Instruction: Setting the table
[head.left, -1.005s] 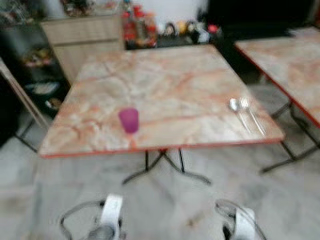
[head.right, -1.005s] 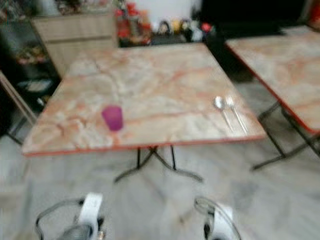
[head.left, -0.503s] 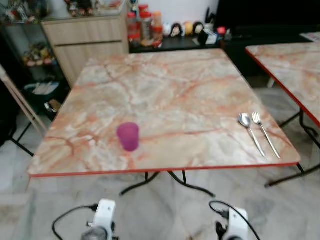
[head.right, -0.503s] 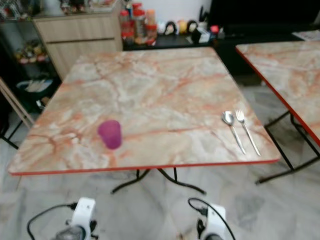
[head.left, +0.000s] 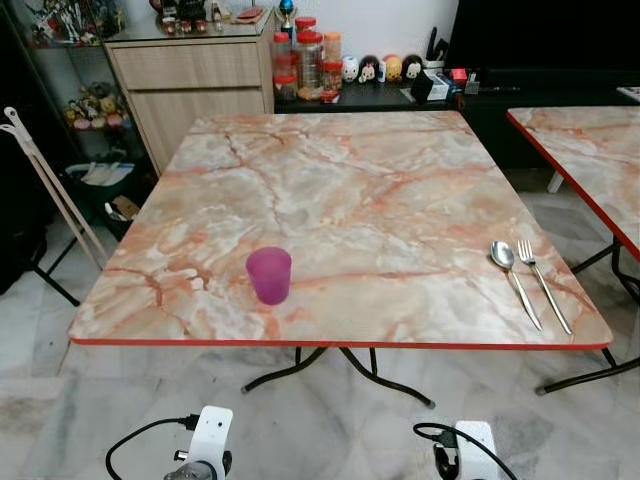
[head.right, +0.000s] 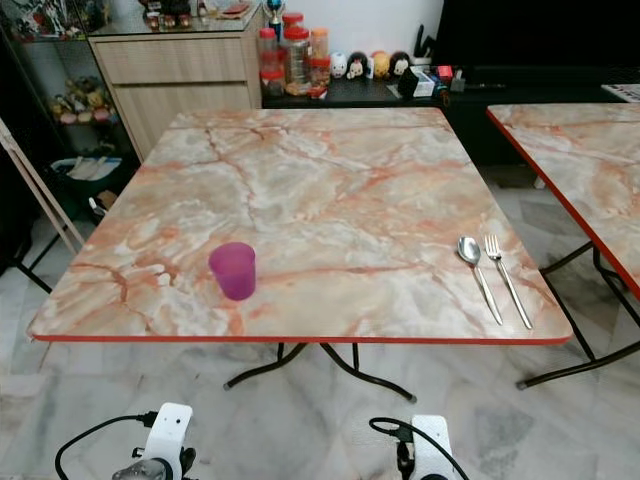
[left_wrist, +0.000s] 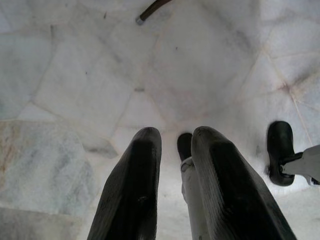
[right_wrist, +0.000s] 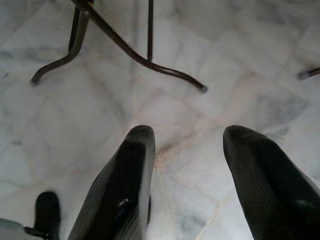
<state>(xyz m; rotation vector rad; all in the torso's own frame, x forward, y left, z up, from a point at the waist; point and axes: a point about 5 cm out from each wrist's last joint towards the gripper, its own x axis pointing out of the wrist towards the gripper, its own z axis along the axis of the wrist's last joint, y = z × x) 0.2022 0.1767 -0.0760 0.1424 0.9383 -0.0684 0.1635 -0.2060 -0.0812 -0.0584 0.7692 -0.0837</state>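
the marble-topped table (head.left: 340, 190) stands right in front of the robot, its red-edged near rim facing it, and everything below is placed against that table. a second marble table (head.left: 590, 150) stands beside it on the robot's right, a wooden cabinet (head.left: 195, 75) beyond its far left corner, and a row of jars (head.left: 305, 60) just past its far edge.

on the table, the purple cup (head.left: 269, 275) stands upright near the near edge, toward the left. the spoon (head.left: 512, 278) and fork (head.left: 542, 283) lie side by side, close but not touching, handles toward the near edge, at the table's near right corner, well apart from the cup.

both arms hang low over the tiled floor (left_wrist: 150, 75) short of the table. the left gripper (left_wrist: 172, 150) has its two black fingers nearly together with nothing between them; the right gripper (right_wrist: 187, 150) has its fingers spread wide and empty.

the step in hand looks like the approach, with the setting hardly begun. to do it well, i'd close in squarely on the near edge, stopping short of the table's black legs (right_wrist: 125, 45). the right arm suits the cutlery, which lies flat and thin and will likely need a low, shallow pinch across a handle, one piece at a time. the cup is light and may tip, so the left fingers should part first, then straddle its wall from the side at mid-height.
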